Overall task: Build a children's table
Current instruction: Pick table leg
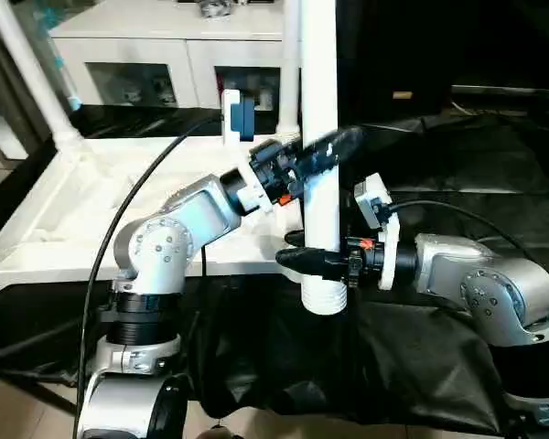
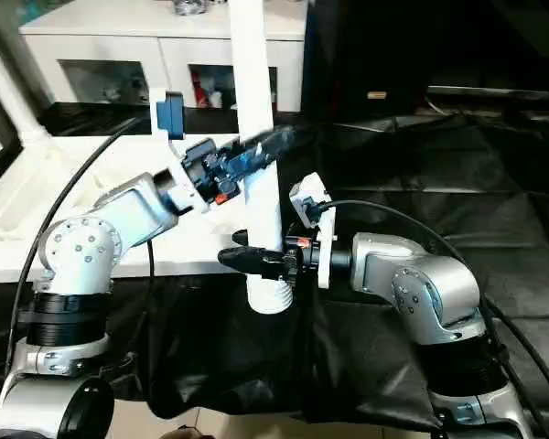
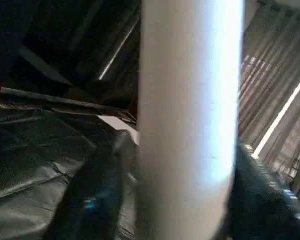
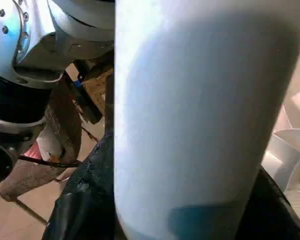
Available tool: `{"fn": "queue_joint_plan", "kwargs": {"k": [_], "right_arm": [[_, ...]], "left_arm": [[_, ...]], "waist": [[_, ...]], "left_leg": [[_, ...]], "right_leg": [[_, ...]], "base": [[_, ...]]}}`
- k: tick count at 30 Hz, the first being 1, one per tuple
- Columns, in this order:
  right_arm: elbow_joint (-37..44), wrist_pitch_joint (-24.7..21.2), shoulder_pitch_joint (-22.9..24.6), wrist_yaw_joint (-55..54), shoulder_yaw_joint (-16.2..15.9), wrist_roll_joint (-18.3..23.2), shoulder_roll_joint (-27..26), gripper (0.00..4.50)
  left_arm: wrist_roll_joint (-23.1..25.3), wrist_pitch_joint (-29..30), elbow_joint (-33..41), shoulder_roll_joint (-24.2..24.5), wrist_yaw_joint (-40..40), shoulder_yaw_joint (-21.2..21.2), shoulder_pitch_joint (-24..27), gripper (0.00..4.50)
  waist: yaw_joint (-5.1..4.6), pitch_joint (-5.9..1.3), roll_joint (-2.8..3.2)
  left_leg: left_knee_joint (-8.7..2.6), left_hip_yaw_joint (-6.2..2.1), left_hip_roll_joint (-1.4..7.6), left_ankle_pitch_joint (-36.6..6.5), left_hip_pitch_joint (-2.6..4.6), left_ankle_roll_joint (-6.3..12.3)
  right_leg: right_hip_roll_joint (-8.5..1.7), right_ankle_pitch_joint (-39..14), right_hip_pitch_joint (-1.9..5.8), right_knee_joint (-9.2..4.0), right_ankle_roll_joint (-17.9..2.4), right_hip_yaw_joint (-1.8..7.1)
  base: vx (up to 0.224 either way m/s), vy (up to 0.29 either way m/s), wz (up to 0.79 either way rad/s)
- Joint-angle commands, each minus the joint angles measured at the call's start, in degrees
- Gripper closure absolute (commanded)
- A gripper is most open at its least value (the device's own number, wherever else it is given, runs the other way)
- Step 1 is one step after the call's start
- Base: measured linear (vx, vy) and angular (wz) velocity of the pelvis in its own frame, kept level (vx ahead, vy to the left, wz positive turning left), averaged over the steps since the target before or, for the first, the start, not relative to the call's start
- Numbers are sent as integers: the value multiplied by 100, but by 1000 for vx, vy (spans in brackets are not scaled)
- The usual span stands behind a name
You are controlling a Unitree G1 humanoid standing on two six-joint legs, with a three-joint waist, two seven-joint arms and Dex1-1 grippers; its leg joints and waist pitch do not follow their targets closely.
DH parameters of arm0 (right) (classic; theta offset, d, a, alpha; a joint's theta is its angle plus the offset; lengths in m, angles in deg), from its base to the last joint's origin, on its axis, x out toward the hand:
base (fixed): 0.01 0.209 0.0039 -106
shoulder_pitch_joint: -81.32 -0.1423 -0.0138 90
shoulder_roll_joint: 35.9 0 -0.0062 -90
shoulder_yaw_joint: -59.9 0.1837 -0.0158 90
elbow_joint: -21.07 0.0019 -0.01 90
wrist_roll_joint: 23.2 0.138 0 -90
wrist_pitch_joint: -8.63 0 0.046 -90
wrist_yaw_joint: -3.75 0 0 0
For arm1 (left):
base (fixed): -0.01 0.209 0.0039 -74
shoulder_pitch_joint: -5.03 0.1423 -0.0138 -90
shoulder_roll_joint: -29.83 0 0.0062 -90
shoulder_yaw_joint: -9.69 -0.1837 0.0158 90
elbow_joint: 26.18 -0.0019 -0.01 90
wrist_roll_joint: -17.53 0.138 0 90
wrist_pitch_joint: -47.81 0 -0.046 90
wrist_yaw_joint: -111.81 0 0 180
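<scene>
- One leg [image 1: 318, 137] stands upright at the centre of the head views, clasped by both hands; its ridged lower end [image 1: 324, 300] hangs free just off the near edge of the tabletop [image 1: 91, 206], over black sheeting [image 1: 476, 174].
- Left hand [image 1: 322, 151]: its black fingers wrap the leg's middle, reaching in from 9 o'clock. Its wrist view has the white tube between two dark fingers [image 3: 92, 200], so this hand is grasping the leg.
- Right hand [image 1: 302, 259]: it clasps the same leg lower down, coming in from 3 o'clock, just above the ridged end. Its wrist view likewise has the tube between dark fingers [image 4: 82, 200].
- Tabletop: it lies upside down at 9 to 10 o'clock. A second leg [image 1: 27, 73] rises from its far left corner and a third from its far right corner, both apparently already seated.
- Progress, as a judgement: early to middle. Two legs seem fitted, one is in hand and not yet in a socket, and the other remains to be done.
- Hidden or unclear: the held leg's top runs off the frame at 12 o'clock. The left arm [image 1: 165, 238] covers much of the tabletop, so the near sockets cannot be made out. No other spare legs can be made out. A white cabinet [image 1: 165, 55] stands behind at 11 o'clock.
</scene>
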Motion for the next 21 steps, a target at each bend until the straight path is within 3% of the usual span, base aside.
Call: {"fn": "queue_joint_plan", "kwargs": {"k": [1,4,7,8,9,13,21], "right_arm": [[5,81,-63,44,-16,-29,26,257],[-41,120,-93,59,-26,-80,18,257],[-155,403,-148,-19,-43,-275,0,257],[-199,425,-168,-32,-27,-281,-14,201],[-264,383,-202,-41,30,-221,-44,187],[-315,294,-282,-15,110,-117,-43,167],[-336,405,-378,35,35,-352,181,126]], "left_arm": [[72,-28,-85,18,-98,44,-46,220],[35,-15,-69,-5,-93,52,-51,213],[68,-84,-51,-24,-180,26,-50,255],[117,-136,-54,-22,-208,17,-58,247],[177,-176,-64,-21,-256,7,-72,255],[272,-225,-32,20,-278,-59,-120,267],[489,-263,12,151,-338,-237,-210,268]], "waist": [[11,-431,-141],[12,-428,-142],[12,-423,-149],[7,-420,-157],[3,-423,-160],[11,-433,-153],[16,-432,-148]], "left_leg": [[-383,-56,195,-868,44,107],[-389,-57,198,-911,49,98],[-395,-60,201,-945,43,66],[-396,-58,198,-938,42,71],[-393,-61,197,-931,37,103],[-385,-60,197,-854,42,127],[-386,-58,205,-867,56,122]], "right_leg": [[-266,-1655,320,-450,-889,216],[-266,-1771,318,-461,-859,214],[-271,-1794,315,-460,-836,213],[-271,-1804,316,-462,-834,214],[-269,-1792,323,-466,-813,217],[-266,-1684,324,-447,-844,216],[-263,-1618,317,-439,-886,218]], "base": [[0,0,0],[0,0,0],[0,0,0],[0,0,0],[0,0,0],[0,0,0],[0,0,0]]}}
